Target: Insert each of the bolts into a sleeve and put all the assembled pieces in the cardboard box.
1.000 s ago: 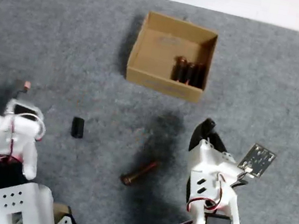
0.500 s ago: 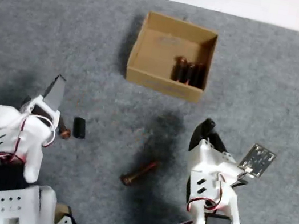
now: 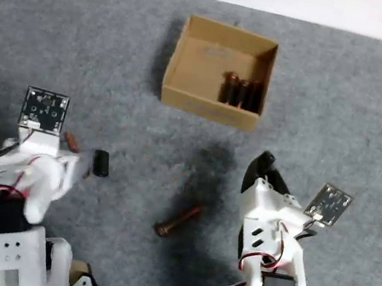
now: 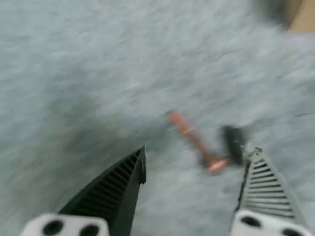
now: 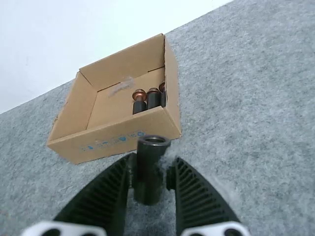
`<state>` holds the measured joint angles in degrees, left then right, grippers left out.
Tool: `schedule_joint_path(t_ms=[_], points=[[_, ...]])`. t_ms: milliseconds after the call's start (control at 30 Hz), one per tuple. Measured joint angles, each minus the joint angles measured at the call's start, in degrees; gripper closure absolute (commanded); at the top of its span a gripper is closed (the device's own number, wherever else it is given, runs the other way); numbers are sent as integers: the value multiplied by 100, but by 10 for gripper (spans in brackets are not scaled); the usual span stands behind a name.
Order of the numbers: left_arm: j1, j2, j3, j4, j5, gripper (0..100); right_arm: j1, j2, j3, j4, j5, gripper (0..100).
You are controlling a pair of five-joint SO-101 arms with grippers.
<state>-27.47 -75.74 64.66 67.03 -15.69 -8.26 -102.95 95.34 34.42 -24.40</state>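
We log: left gripper [image 4: 197, 150], newly swung in, spread over bolt [image 4: 193, 139] beside loose sleeve [image 4: 232, 143], near table's left edge; pickup likely next; right gripper [image 5: 151, 160] clamps second sleeve [image 5: 148, 147].

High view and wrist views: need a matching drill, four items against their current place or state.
1 left claw
2 right claw
3 assembled copper-and-black pieces
4 loose short black sleeve

A in the brown cardboard box
B open, by a copper-coloured metal bolt
C on the grey carpet, beside the left claw
D shut on a black cylindrical sleeve

Pairs: 1-B, 2-D, 3-A, 4-C
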Motion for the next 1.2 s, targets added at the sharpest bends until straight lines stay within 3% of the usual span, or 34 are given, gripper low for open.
schedule_joint_path(t_ms=[133,200,467,567,633,700,767,867,933,1033,1133,1200], points=[[-1538,44,0,-97,-132,758,0,0,0,0,18,995],[-1864,26,79,-325,-35,777,0,0,0,0,35,995],[-2365,44,413,-1037,642,791,0,0,0,0,35,995],[-2664,44,624,-1371,1433,789,0,0,0,0,35,995],[-2602,44,765,-1600,1996,789,0,0,0,0,35,995],[-2127,44,730,-1688,1855,789,0,0,0,0,35,995],[-1345,62,571,-1705,862,789,0,0,0,0,35,995],[-334,88,255,-1222,-1609,789,0,0,0,0,35,995],[-211,88,105,-703,-3437,789,0,0,0,0,35,995],[-642,88,0,510,-5987,789,0,0,0,0,35,995],[-1020,53,-167,1600,-6259,789,0,0,0,0,44,995],[-1002,26,-202,1741,-6259,789,0,0,0,0,53,995]])
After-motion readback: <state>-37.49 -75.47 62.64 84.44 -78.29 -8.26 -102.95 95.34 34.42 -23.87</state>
